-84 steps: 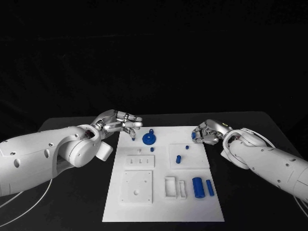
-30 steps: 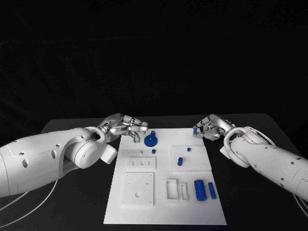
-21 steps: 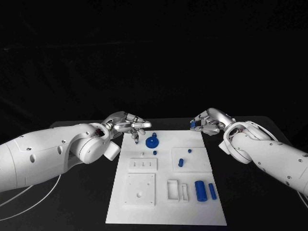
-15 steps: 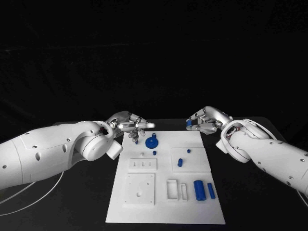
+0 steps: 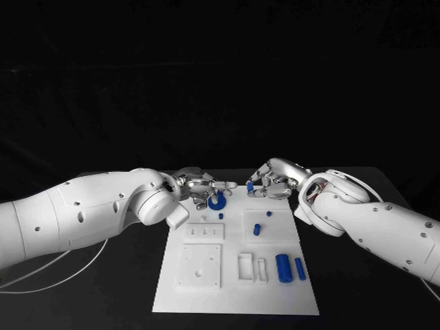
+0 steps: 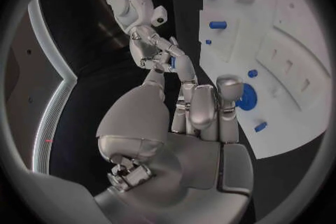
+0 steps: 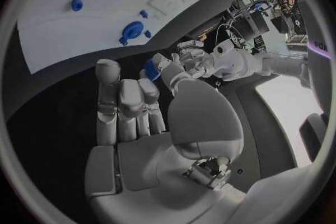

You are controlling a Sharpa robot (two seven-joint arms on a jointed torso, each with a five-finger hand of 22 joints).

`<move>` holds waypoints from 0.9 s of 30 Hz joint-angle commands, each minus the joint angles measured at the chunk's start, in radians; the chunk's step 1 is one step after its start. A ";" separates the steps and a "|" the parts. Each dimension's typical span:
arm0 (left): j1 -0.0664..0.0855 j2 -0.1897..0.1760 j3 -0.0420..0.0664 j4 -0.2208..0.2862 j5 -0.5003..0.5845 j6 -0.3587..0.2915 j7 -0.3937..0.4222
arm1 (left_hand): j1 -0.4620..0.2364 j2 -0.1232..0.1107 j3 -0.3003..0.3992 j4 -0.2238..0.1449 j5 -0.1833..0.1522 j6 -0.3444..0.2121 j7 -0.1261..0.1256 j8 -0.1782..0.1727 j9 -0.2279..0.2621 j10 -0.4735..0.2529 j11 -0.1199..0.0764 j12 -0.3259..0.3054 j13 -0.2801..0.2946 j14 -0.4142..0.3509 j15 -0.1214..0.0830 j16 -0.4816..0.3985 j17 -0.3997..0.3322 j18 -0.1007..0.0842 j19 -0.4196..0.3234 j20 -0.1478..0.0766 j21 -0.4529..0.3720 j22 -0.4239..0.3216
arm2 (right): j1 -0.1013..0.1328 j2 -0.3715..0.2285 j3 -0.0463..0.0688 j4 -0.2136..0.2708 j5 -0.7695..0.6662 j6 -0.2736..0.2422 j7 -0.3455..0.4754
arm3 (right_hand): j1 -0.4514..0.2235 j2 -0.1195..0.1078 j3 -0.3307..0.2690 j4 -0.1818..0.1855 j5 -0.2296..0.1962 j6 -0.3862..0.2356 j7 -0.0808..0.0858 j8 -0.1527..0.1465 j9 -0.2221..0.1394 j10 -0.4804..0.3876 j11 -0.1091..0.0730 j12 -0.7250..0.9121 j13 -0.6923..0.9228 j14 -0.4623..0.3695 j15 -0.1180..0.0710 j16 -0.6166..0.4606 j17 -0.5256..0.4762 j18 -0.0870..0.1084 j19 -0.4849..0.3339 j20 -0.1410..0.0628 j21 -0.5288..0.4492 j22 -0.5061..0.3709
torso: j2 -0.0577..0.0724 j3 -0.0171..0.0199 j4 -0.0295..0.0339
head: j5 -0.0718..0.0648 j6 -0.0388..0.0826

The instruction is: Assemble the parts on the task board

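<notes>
Parts: small blue peg [image 5: 249, 185] pinched by right hand [image 5: 271, 183] fingers; left hand [image 5: 202, 190] fingers curled, empty.

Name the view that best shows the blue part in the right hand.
The right wrist view: the small blue part sits pinched at the tips of the right hand, against dark background. The head view shows it as a tiny speck above the board's far edge; the left wrist view shows a sliver between fingers.

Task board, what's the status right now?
Right hand pinches a small blue part above the task board. Left hand curled by the round blue part. Nothing in the way.
</notes>
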 commanded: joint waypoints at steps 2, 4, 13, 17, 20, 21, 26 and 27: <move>0.002 0.017 -0.001 -0.006 -0.048 0.020 -0.099 | -0.032 0.001 -0.001 0.011 0.022 0.030 -0.009 0.006 0.061 0.047 -0.012 -0.010 0.004 0.002 -0.004 -0.007 0.001 0.012 0.003 -0.006 -0.015 0.008 | 0.000 0.001 -0.016 0.031 -0.100 0.053 -0.048 | -0.001 -0.009 0.013 -0.003 0.011 -0.003 0.002 0.004 0.002 -0.001 0.000 0.006 0.003 -0.001 0.000 0.003 0.002 -0.001 0.001 -0.001 0.002 0.070 | 0.000 0.0001 -0.0025 | 0.002 -0.002; 0.002 0.026 -0.002 -0.009 -0.052 0.012 -0.112 | -0.049 -0.011 0.013 0.021 0.026 0.035 -0.015 0.006 0.151 0.046 -0.013 -0.017 0.005 0.001 -0.008 -0.014 -0.002 0.009 0.001 -0.009 -0.028 0.013 | 0.000 0.000 -0.028 0.047 -0.126 0.055 -0.056 | -0.002 -0.012 0.015 -0.002 0.004 -0.001 0.001 0.004 0.002 -0.001 0.000 0.006 0.003 -0.001 0.000 0.003 0.003 -0.001 0.002 -0.001 0.007 0.070 | 0.002 0.0000 -0.0033 | 0.002 -0.003; -0.002 0.049 -0.005 -0.014 -0.070 -0.051 -0.132 | -0.055 -0.043 0.023 0.029 0.263 0.009 -0.026 0.005 0.445 0.044 -0.016 -0.039 0.015 -0.008 -0.007 -0.030 -0.016 0.008 -0.001 -0.010 -0.070 0.037 | 0.000 0.002 -0.049 0.092 -0.165 0.071 -0.078 | -0.002 -0.017 0.024 -0.001 0.012 0.010 -0.001 0.005 0.003 0.000 -0.001 0.006 0.003 -0.001 -0.002 0.004 0.004 -0.002 0.002 -0.002 0.009 0.071 | 0.002 0.0008 -0.0011 | -0.004 -0.010; -0.004 0.053 -0.005 -0.016 -0.081 -0.056 -0.138 | -0.052 -0.059 0.026 0.039 0.250 0.001 -0.026 0.002 0.486 0.044 -0.016 -0.041 0.032 -0.008 -0.007 -0.024 -0.012 0.008 0.006 -0.009 -0.081 0.060 | 0.000 0.004 -0.052 0.100 -0.169 0.075 -0.084 | -0.003 -0.015 0.026 0.000 0.014 0.011 -0.002 0.004 0.002 0.001 -0.001 0.006 0.002 -0.001 -0.002 0.004 0.004 -0.002 0.002 -0.002 0.009 0.070 | 0.002 0.0002 0.0011 | -0.006 -0.009; -0.005 0.056 -0.005 -0.015 -0.094 -0.052 -0.145 | -0.048 -0.073 0.036 0.049 0.242 0.000 -0.026 0.001 0.497 0.044 -0.016 -0.043 0.038 -0.008 -0.007 -0.022 -0.011 0.008 0.010 -0.009 -0.088 0.074 | 0.000 0.006 -0.054 0.102 -0.174 0.072 -0.094 | -0.004 -0.014 0.028 0.002 0.013 0.013 -0.002 0.005 0.003 0.001 -0.002 0.006 0.003 -0.001 -0.002 0.004 0.005 -0.002 0.002 -0.003 0.009 0.070 | 0.002 -0.0003 0.0011 | -0.007 -0.010; -0.005 0.057 -0.005 -0.015 -0.100 -0.050 -0.147 | -0.045 -0.079 0.041 0.055 0.239 -0.002 -0.025 0.001 0.499 0.044 -0.015 -0.044 0.039 -0.009 -0.006 -0.023 -0.012 0.008 0.011 -0.009 -0.091 0.080 | 0.000 0.006 -0.054 0.102 -0.177 0.069 -0.099 | -0.004 -0.014 0.028 0.002 0.013 0.013 -0.002 0.005 0.003 0.001 -0.002 0.006 0.003 -0.001 -0.002 0.004 0.005 -0.002 0.002 -0.003 0.009 0.070 | 0.001 -0.0007 0.0011 | -0.008 -0.011; -0.008 0.064 -0.005 -0.015 -0.130 -0.040 -0.157 | -0.034 -0.092 0.046 0.061 0.231 -0.009 -0.022 0.000 0.491 0.043 -0.013 -0.050 0.040 -0.009 -0.005 -0.024 -0.014 0.008 0.012 -0.008 -0.100 0.087 | 0.000 0.008 -0.055 0.103 -0.185 0.062 -0.125 | -0.006 -0.016 0.034 0.006 0.009 0.016 -0.004 0.005 0.003 0.002 -0.003 0.007 0.004 0.000 -0.003 0.006 0.007 -0.003 0.003 -0.004 0.016 0.072 | 0.002 -0.0006 -0.0009 | -0.008 -0.012; -0.009 0.064 -0.005 -0.015 -0.135 -0.037 -0.159 | -0.034 -0.092 0.046 0.062 0.230 -0.009 -0.022 0.000 0.491 0.043 -0.013 -0.050 0.041 -0.009 -0.005 -0.024 -0.014 0.008 0.012 -0.008 -0.101 0.087 | 0.000 0.009 -0.055 0.103 -0.187 0.061 -0.129 | -0.006 -0.016 0.034 0.006 0.009 0.016 -0.004 0.005 0.003 0.002 -0.003 0.007 0.004 0.000 -0.003 0.006 0.007 -0.003 0.003 -0.004 0.016 0.072 | 0.002 -0.0004 -0.0016 | -0.008 -0.013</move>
